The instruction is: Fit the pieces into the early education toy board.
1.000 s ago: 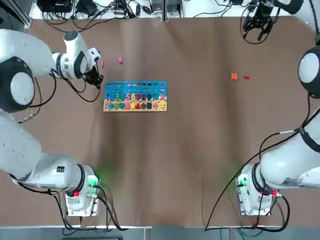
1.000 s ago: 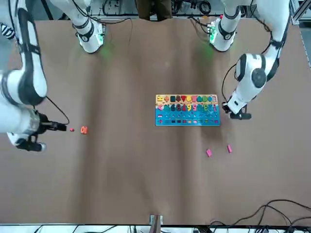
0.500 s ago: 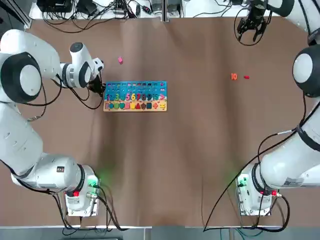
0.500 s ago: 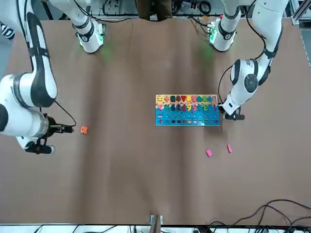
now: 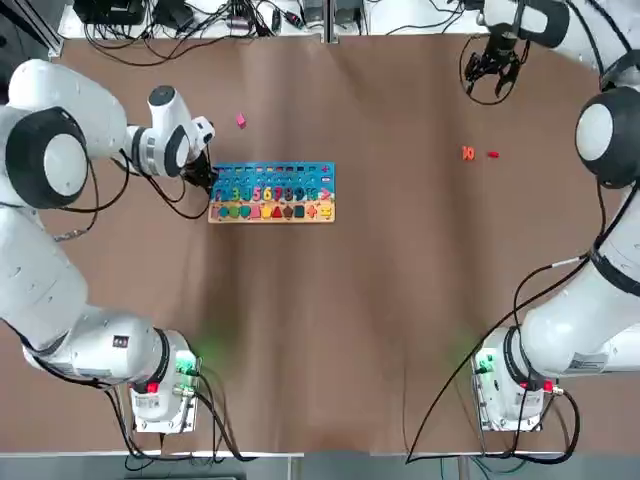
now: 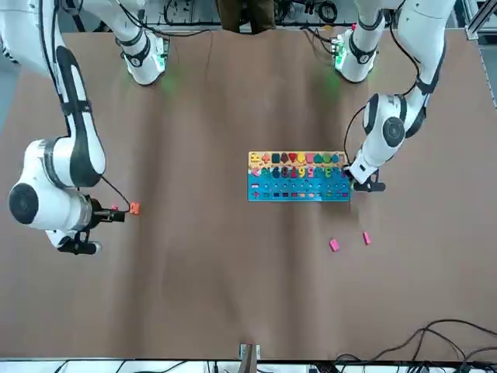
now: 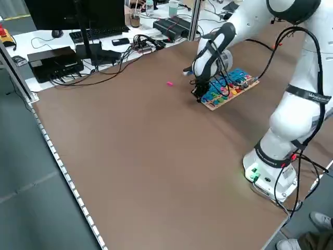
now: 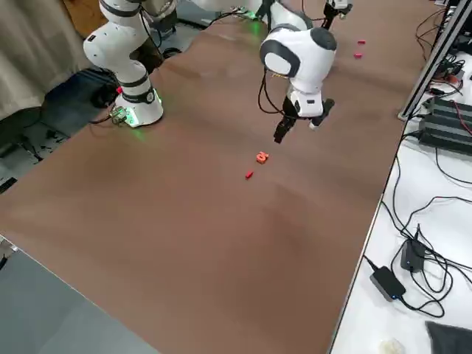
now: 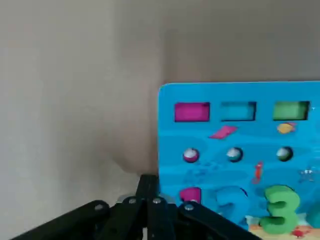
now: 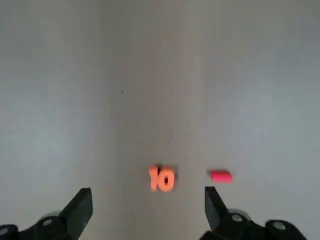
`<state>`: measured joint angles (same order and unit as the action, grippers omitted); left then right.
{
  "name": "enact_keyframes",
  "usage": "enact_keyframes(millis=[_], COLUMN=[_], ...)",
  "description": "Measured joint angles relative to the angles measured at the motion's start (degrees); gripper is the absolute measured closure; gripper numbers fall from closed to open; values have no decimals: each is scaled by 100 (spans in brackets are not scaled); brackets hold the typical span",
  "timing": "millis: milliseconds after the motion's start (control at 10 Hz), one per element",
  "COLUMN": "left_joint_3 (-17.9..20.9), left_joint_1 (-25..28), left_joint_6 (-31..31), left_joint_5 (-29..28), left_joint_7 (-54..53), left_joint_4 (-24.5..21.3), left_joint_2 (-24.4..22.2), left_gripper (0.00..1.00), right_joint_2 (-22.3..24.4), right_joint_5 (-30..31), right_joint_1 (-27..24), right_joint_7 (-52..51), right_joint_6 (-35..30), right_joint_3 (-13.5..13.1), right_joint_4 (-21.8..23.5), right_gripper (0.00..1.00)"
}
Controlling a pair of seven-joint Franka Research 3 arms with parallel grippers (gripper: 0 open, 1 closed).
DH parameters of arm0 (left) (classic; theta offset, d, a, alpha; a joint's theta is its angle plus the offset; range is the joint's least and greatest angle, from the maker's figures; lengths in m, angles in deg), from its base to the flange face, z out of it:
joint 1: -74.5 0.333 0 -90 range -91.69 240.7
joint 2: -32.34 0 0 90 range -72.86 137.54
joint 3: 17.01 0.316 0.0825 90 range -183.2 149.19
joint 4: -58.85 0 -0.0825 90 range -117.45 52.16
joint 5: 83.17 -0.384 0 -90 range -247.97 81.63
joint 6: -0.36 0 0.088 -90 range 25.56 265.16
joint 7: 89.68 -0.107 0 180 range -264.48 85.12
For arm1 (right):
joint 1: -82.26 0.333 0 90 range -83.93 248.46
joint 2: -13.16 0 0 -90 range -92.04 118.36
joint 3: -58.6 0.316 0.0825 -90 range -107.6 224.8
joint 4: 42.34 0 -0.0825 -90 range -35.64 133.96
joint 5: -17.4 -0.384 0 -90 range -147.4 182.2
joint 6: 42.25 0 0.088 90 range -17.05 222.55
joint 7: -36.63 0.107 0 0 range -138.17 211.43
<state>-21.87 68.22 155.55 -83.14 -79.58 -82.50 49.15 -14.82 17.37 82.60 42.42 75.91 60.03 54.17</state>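
The early education toy board (image 5: 271, 190) lies flat left of the table's middle, blue with a tan strip; it also shows in the front view (image 6: 299, 177). My left gripper (image 5: 200, 175) is shut, low at the board's left end; in the left wrist view its tips (image 9: 148, 181) touch the board (image 9: 240, 145) at its edge. Two pink pieces (image 6: 334, 245) (image 6: 366, 238) lie beyond the board. The orange "10" piece (image 5: 467, 153) and a red piece (image 5: 493, 154) lie far right. My right gripper (image 5: 492, 65) hangs open beyond them, holding nothing; its wrist view shows the "10" (image 10: 161, 178) and the red piece (image 10: 220, 176) ahead of its fingers.
Cables and electronics (image 5: 200, 15) crowd the far edge beyond the brown table. Both arm bases (image 5: 160, 385) (image 5: 515, 385) stand at the near edge. A wide bare stretch of brown table (image 5: 400, 280) lies between the board and the orange pieces.
My left gripper has slid down to the board's left end, and the board has shifted slightly right. The right gripper has moved left along the far edge, toward the orange pieces.
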Motion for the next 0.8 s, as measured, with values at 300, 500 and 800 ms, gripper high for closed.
enact_keyframes(millis=[300,500,800], left_joint_3=[15,17,32], left_joint_1=[-559,-1059,-1658], left_joint_6=[2,-16,-86], left_joint_5=[-95,-100,-108], left_joint_7=[675,1237,1971], left_joint_4=[69,324,856], left_joint_2=[35,201,526], left_gripper=[99,99,99], right_joint_2=[-69,-70,-70], right_joint_5=[0,0,0], right_joint_1=[0,-5,-6], right_joint_7=[0,0,1], right_joint_6=[1564,1789,2195], right_joint_3=[-5,-21,-25], right_joint_4=[896,1134,1617], right_gripper=[1,1,4])
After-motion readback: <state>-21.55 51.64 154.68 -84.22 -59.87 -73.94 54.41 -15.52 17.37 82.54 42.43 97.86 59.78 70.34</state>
